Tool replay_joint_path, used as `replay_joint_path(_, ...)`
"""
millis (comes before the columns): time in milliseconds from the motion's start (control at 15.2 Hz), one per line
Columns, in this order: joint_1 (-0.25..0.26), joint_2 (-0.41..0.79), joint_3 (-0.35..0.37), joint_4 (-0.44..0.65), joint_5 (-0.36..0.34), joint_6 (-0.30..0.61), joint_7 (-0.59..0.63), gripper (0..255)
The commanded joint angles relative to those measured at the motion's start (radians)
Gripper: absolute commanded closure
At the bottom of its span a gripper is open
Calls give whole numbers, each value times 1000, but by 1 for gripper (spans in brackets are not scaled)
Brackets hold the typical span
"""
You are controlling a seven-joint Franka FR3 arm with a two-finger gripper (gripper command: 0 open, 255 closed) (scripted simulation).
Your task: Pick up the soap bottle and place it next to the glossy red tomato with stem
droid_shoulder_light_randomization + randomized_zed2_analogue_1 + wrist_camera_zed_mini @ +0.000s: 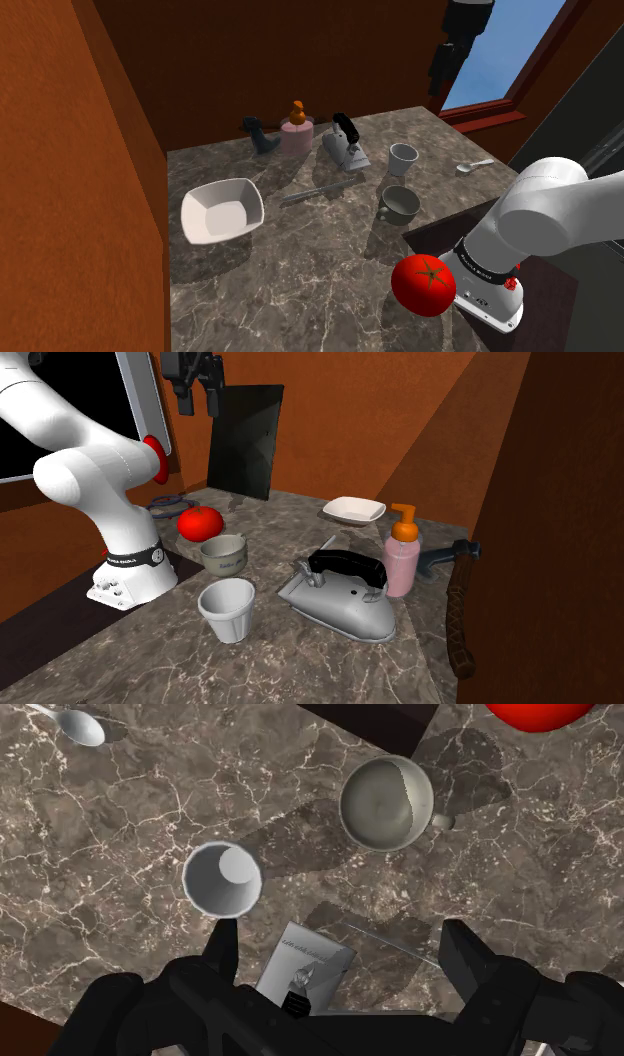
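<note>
Home kitchen, marble counter, mug, bowl

countertop: veined grey-brown marble, polished | tomato: glossy red, smooth | iron: dull grey metal body, shiny black handle | soap bottle: smooth pink, orange pump | bowl: matt white

pink soap bottle, red tomato, veined counter
</note>
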Motion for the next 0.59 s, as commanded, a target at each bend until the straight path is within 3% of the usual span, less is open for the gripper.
replay_joint_path(0, 0, 0, 0, 0, 0, 0, 0, 0)
replay_joint_path(528, 19, 260, 17, 63, 37, 210, 49, 0)
